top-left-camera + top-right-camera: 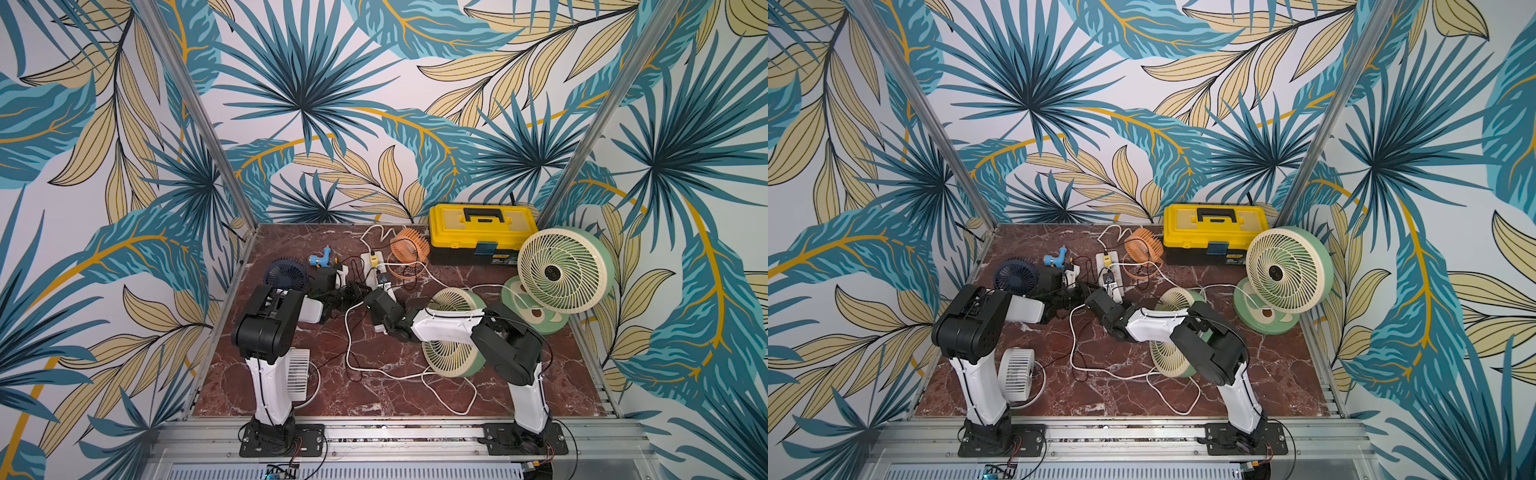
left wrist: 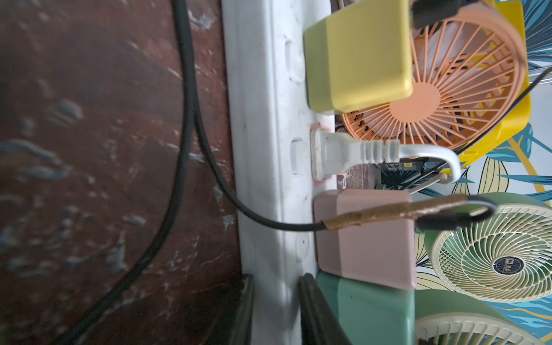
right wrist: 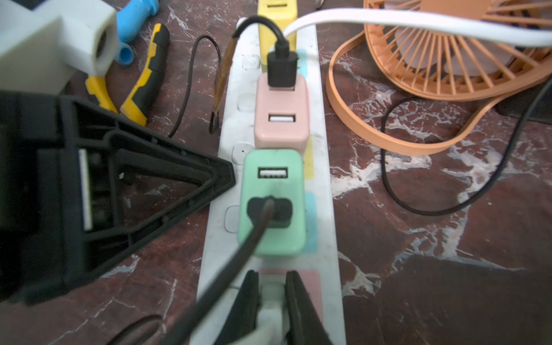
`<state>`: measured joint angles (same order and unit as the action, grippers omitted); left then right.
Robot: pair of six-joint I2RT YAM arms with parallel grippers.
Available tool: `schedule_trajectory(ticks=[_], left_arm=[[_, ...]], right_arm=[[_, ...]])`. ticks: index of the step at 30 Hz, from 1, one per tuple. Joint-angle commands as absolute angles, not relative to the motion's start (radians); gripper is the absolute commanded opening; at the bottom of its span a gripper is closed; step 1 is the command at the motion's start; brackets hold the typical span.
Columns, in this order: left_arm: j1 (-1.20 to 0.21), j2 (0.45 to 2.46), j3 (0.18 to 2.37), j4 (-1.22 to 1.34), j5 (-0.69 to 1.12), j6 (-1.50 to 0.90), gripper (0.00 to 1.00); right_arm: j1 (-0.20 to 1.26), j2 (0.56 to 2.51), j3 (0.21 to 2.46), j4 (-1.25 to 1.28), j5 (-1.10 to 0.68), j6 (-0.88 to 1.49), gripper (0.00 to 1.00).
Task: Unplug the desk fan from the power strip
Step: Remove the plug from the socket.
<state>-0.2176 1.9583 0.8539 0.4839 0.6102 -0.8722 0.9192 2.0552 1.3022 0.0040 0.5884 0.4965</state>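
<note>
1. The left gripper (image 2: 276, 279), bottom centre of the left wrist view, has its jaws nearly closed on the power strip (image 2: 260, 119), pinching its white edge, apparently to brace it.
2. The strip runs up the middle of the right wrist view.
3. The right gripper (image 3: 271, 277), bottom centre there, is clamped tight on the white plug (image 3: 270, 310). The grasp looks made, so next comes a straight pull out of the pink socket (image 3: 310, 285).

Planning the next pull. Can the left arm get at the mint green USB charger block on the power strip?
Probably yes: the left gripper, clamped on the long white power strip's edge, sits right beside the mint green charger block; nothing lies between.
</note>
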Motion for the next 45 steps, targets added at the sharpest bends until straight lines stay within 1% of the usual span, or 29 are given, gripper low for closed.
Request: schedule_trajectory(ticks=[1,4,5,8,11,16,18,21,24,30,33,37,45], left_arm=[[-0.233,2.007,0.859,0.386,0.570,-0.842,0.27],[-0.235,2.014,0.864,0.377,0.567,-0.836,0.26],[-0.237,2.018,0.866,0.374,0.564,-0.833,0.26],[-0.241,2.023,0.871,0.359,0.554,-0.823,0.27],[-0.245,2.023,0.871,0.348,0.541,-0.813,0.28],[-0.252,2.022,0.880,0.324,0.531,-0.796,0.31],[-0.254,2.021,0.882,0.316,0.525,-0.788,0.31],[-0.256,2.022,0.884,0.302,0.519,-0.781,0.32],[-0.259,2.024,0.888,0.293,0.514,-0.777,0.32],[-0.274,2.020,0.911,0.231,0.475,-0.731,0.33],[-0.283,2.014,0.929,0.184,0.447,-0.699,0.34],[-0.289,2.012,0.939,0.150,0.423,-0.678,0.34],[-0.291,2.005,0.940,0.138,0.409,-0.670,0.36]], right_arm=[[0.939,2.076,1.351,-0.105,0.679,0.487,0.10],[0.936,2.056,1.315,-0.089,0.663,0.500,0.01],[0.927,2.042,1.288,-0.058,0.634,0.509,0.00],[0.897,2.012,1.232,0.029,0.514,0.562,0.00],[0.898,2.021,1.265,0.008,0.478,0.568,0.00],[0.932,2.063,1.369,-0.143,0.574,0.582,0.00],[0.928,2.052,1.348,-0.128,0.559,0.595,0.00],[0.903,2.016,1.286,-0.047,0.484,0.626,0.00],[0.896,1.997,1.277,-0.046,0.486,0.637,0.00],[0.936,2.037,1.379,-0.180,0.632,0.586,0.00],[0.932,2.027,1.350,-0.142,0.609,0.590,0.00],[0.906,1.986,1.268,-0.035,0.529,0.621,0.00],[0.904,1.944,1.264,-0.065,0.558,0.616,0.00]])
